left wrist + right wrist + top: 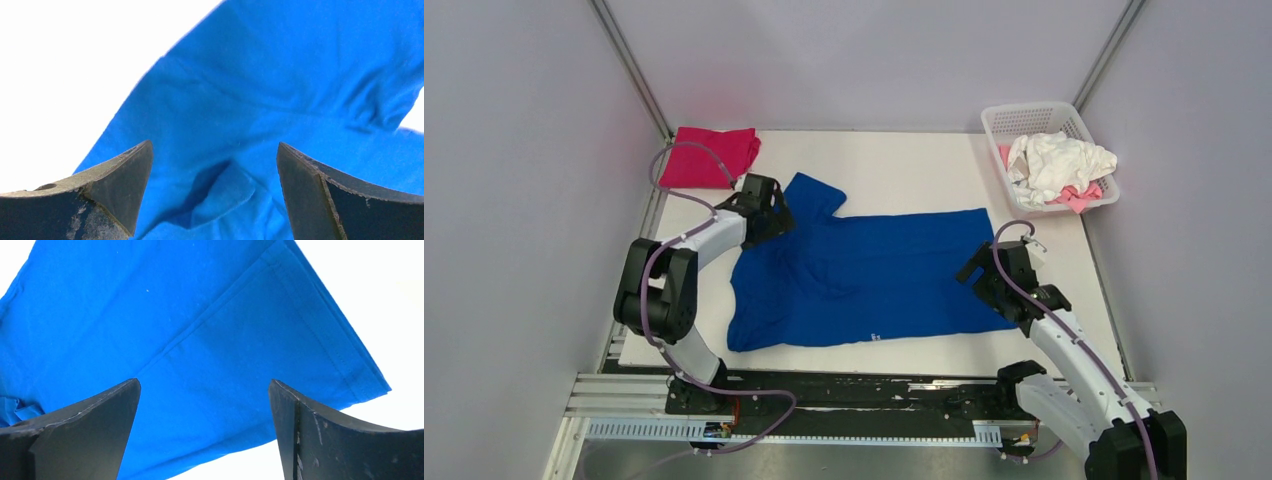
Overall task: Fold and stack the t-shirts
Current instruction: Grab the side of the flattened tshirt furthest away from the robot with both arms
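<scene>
The left gripper (215, 147) and right gripper (205, 382), both spread wide and empty, hover over a blue t-shirt (864, 275) lying on the white table (904, 160). A sleeve lies below the left fingers (120, 170) and a hem corner below the right ones (95, 415). The first fold seems already made, and each gripper must pinch its edge. Beyond the left fingers lies a folded magenta t-shirt (709, 155); beyond the right, a basket (1024, 112) of white and pink t-shirts (1059, 165), with pale walls (874, 60) behind.

My left arm (711, 234) and right arm (1072, 345) have white shells, black joints and a purplish cable (667, 152) each. My left gripper (214, 144) has dark, scuffed wedge fingers (117, 192).

Pale walls (864, 60), white table (904, 160), brightly lit.
</scene>
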Robot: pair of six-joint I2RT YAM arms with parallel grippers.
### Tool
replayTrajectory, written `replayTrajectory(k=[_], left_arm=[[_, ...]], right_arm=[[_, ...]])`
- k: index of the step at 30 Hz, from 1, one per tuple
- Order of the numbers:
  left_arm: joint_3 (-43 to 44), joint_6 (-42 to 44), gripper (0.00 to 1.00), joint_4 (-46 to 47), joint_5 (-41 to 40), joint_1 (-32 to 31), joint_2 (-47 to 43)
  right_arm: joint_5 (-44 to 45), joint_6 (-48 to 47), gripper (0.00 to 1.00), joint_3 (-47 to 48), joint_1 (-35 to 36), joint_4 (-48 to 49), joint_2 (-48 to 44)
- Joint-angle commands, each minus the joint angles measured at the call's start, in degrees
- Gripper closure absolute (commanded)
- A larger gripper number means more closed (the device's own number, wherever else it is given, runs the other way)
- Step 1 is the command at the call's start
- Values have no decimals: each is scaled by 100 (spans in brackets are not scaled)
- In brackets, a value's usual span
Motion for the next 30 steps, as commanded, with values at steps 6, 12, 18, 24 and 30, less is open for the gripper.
replayTrajectory(k=[6, 12, 18, 24, 30], left_arm=[[1059, 281, 0, 224, 578, 187, 118], [2236, 799, 0, -190, 992, 188, 956], [4399, 1410, 0, -1333, 554, 188, 2491], [6709, 2034, 3, -2156, 349, 188, 4095], [7995, 2144, 15, -2489, 223, 188, 5122]], right_arm=[[422, -179, 0, 473, -138, 553, 366], [385, -331, 0, 802, -237, 856, 948], [433, -529, 0, 1148, -352, 981, 1493], [395, -678, 0, 1175, -469, 1094, 1827], [235, -744, 0, 1175, -578, 1151, 2142]])
